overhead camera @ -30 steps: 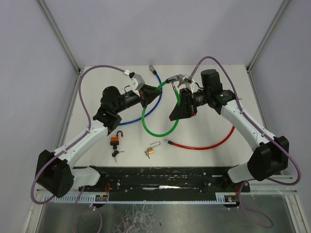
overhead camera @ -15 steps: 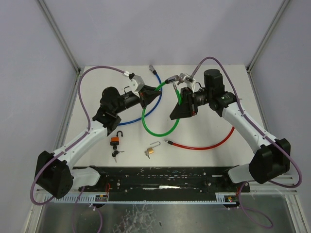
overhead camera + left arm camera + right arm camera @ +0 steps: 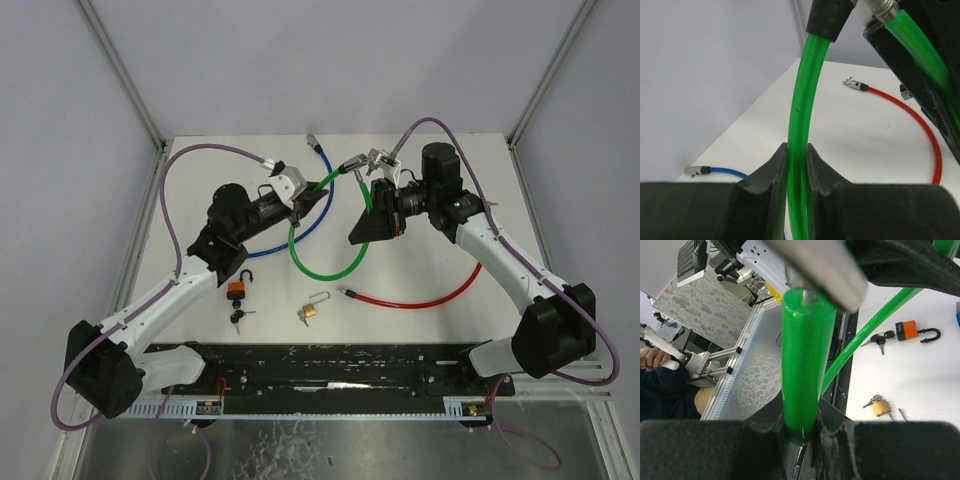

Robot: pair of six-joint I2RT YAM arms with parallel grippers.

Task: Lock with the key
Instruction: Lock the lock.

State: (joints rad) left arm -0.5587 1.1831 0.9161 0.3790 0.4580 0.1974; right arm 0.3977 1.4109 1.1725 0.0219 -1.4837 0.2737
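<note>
A green cable lock (image 3: 300,255) loops over the table's middle, and both grippers hold it raised. My left gripper (image 3: 318,190) is shut on the green cable (image 3: 799,110) just below its black sleeve (image 3: 827,20). My right gripper (image 3: 372,212) is shut on the thick green end (image 3: 802,365) under the silver lock head (image 3: 825,270). In the top view the lock head (image 3: 352,163) hangs between the two arms. Whether a key sits in the lock I cannot tell.
An orange padlock (image 3: 237,289) with its shackle open and keys (image 3: 238,318) lies front left. A brass padlock (image 3: 310,312) lies near the front middle. A red cable (image 3: 410,298) curves front right, and a blue cable (image 3: 322,152) runs at the back.
My left wrist has turned and sunk a little, carrying the green cable with it. The right arm has shifted only slightly. Both grips are unchanged.
</note>
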